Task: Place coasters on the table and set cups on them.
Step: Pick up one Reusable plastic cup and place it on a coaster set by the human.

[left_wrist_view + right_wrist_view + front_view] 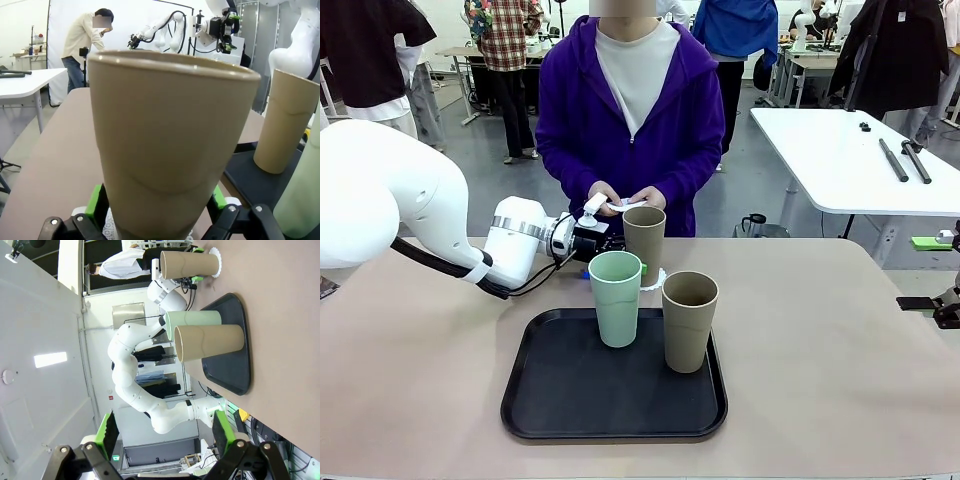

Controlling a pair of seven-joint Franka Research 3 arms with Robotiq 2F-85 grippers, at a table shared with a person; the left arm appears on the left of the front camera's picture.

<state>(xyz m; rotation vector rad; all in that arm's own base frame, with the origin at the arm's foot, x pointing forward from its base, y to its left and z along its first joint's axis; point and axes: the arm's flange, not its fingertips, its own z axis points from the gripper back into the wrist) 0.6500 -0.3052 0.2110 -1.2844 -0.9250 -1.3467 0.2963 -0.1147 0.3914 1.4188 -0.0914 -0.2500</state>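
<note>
A tan cup (pixel 644 232) stands upright on a coaster (pixel 657 279) on the table (pixel 840 380), just behind the black tray (pixel 560 400). My left gripper (pixel 638 265) reaches in from the left and is open, its green pads (pixel 96 201) close on either side of that cup (pixel 170 135), with the lacy coaster (pixel 107 227) under it. The mint green cup (pixel 615 298) and another tan cup (pixel 690 320) stand on the tray. The person's hands hold white coasters (pixel 623 206). My right gripper (pixel 165 432) hangs open and bare at the table's right edge (pixel 945 300).
A person in a purple jacket (pixel 630 110) stands at the far edge, right behind the placed cup. The white table (pixel 840 160) with black rods lies at the back right. Bare tan tabletop stretches to the left and right of the tray.
</note>
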